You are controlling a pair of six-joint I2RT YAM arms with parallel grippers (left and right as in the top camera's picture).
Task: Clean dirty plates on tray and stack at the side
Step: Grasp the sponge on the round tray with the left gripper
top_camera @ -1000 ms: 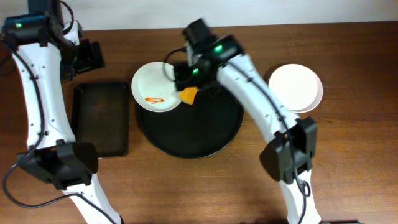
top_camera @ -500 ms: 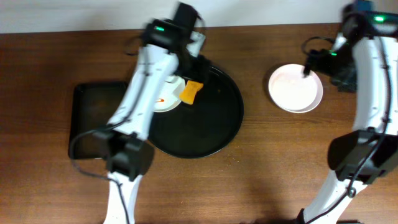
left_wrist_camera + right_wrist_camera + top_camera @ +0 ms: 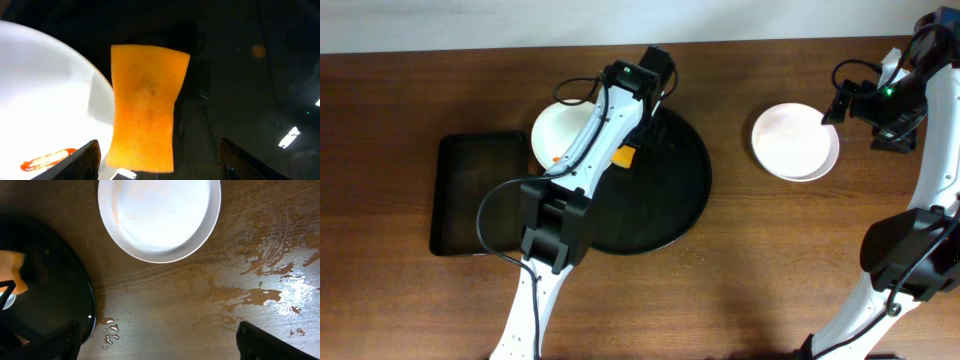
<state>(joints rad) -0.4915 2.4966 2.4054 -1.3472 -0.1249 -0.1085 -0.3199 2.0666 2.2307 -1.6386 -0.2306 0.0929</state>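
Two hands show, each spread wide and gripping nothing. The left hand (image 3: 157, 169) hangs above the tray (image 3: 665, 215). An orange sponge (image 3: 145, 112) lies flat on the black tray floor just ahead of it, its near end reaching in between the fingers (image 3: 85, 159) without either one pressing it. To that hand's left, right beside the sponge's edge, sits the dirty plate (image 3: 45, 95), white and shallow, with an orange-red smear (image 3: 47, 159) close to the left finger; from overhead this plate straddles the tray's rim. Farther out to the left lies a smaller rectangular tray (image 3: 480, 195). The right hand (image 3: 160, 347) hovers well apart over the bare wooden surface (image 3: 165, 305). A white plate (image 3: 160, 215) with a faint orange tinge rests straight ahead of its fingers (image 3: 270, 341), the round tray's rim curves past on its left, and wet patches (image 3: 260, 292) glisten to its right
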